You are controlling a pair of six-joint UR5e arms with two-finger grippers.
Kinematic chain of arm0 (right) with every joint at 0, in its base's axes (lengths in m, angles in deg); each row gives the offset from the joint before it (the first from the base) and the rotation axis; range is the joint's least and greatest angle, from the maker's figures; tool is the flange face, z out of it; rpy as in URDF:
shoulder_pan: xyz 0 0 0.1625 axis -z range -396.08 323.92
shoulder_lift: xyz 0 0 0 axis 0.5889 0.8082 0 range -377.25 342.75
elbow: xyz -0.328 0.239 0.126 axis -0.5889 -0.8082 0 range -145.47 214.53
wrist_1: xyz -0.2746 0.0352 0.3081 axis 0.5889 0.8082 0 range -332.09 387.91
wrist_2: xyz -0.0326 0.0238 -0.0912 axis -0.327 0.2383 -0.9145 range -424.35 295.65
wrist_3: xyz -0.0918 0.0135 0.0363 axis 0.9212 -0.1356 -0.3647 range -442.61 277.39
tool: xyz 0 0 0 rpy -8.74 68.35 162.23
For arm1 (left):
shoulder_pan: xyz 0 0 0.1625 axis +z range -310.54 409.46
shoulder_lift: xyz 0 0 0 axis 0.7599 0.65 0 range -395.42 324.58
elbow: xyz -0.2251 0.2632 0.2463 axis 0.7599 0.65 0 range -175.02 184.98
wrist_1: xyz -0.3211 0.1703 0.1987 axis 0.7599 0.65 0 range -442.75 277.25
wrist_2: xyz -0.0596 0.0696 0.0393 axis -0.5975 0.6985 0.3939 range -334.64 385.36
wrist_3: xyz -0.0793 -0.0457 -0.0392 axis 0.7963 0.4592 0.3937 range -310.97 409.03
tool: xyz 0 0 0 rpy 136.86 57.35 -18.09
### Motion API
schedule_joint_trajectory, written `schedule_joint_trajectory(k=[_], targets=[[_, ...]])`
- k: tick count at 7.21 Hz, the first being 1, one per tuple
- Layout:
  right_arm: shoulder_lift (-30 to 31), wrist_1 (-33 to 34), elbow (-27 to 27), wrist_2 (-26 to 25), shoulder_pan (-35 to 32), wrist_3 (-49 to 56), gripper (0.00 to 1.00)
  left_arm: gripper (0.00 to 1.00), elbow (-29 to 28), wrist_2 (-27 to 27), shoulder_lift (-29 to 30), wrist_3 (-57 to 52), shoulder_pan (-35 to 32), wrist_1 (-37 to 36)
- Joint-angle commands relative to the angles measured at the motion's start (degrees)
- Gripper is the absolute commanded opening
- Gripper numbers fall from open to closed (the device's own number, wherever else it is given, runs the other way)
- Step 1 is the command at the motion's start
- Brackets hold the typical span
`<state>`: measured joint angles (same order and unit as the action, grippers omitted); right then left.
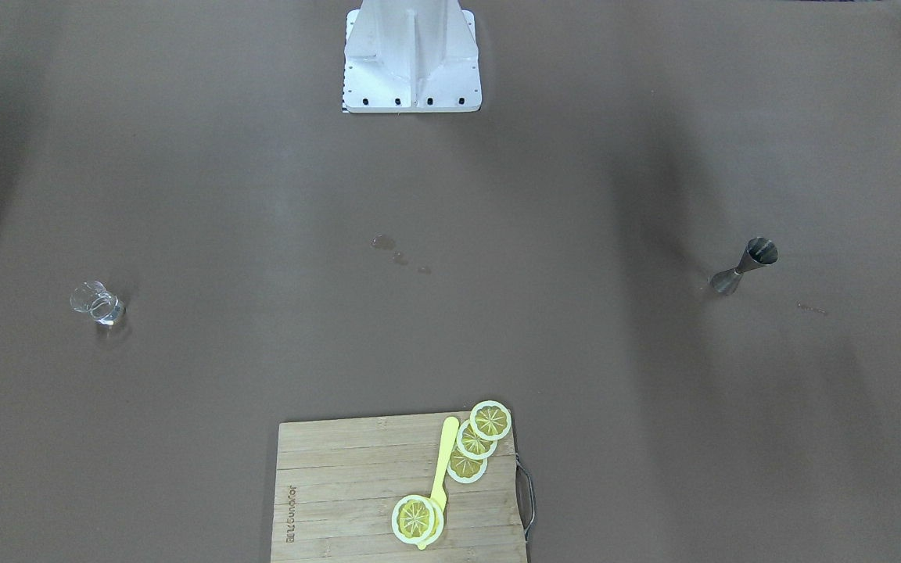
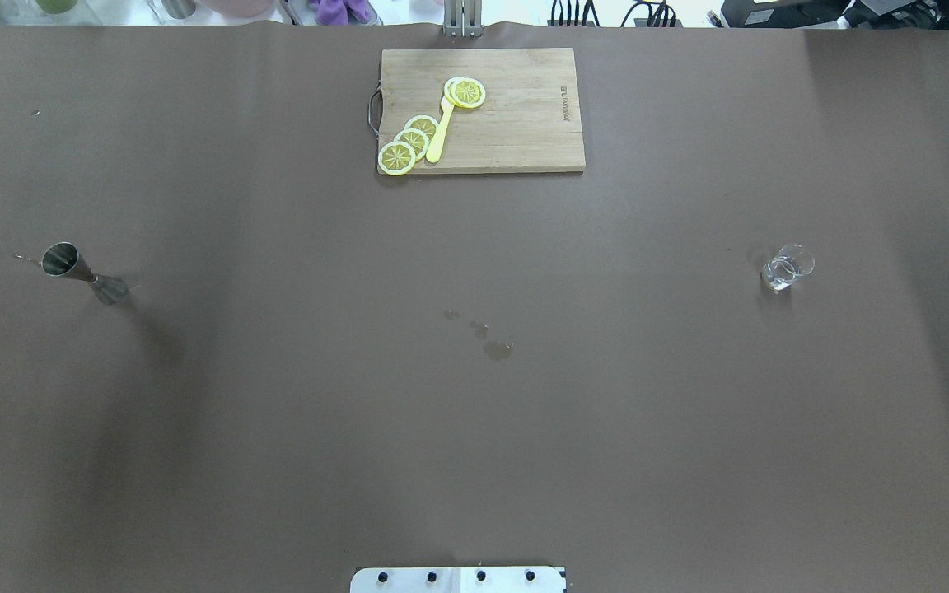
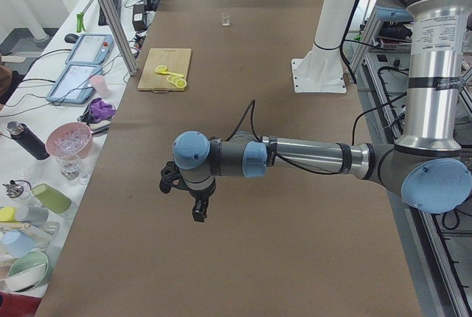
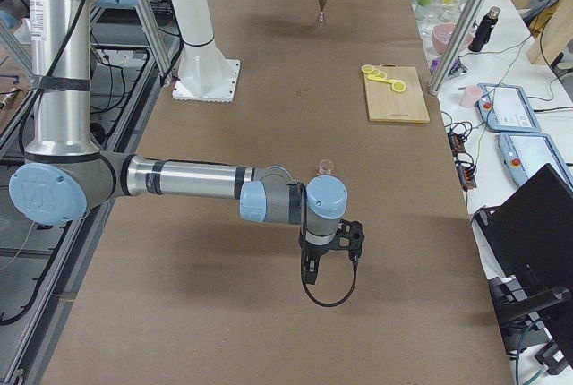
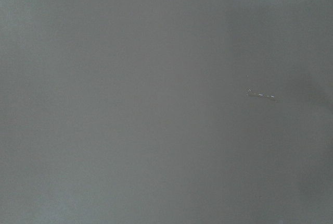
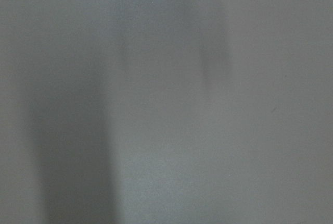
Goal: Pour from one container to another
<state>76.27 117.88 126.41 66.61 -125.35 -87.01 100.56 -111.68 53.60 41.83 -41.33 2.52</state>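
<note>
Cup and jigger apart, nothing held.

I see the glass cup [image 2: 787, 268] upright on my right, the jigger [image 2: 79, 272] upright far left, each within one arm's reach; whether either gripper is parted or closed, I cannot tell.

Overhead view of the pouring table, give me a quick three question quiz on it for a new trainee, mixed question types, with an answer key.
1. True or false: the dark grey hourglass-shaped steel jigger stands upright on the robot's left side of the brown table.
2. Multiple choice: where is the tiny clear glass cup? A) on the bamboo cutting board B) alone on the robot's right side C) beside the jigger
3. Fill in: the yellow plastic knife lies among five ____ slices on the board.

Key: 1 true. 2 B. 3 lemon.
</note>
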Motion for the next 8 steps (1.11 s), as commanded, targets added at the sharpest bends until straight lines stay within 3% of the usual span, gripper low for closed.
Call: schedule_joint_trajectory(k=[1,8], targets=[[0.0,-0.1,0.2,0.0,0.0,0.0,1.0,0.99,-0.3,0.4,0.0,-0.1,0.0,0.0],[-0.2,-0.1,0.3,0.0,0.0,0.0,1.0,0.99,-0.8,0.4,0.0,-0.1,0.1,0.1]])
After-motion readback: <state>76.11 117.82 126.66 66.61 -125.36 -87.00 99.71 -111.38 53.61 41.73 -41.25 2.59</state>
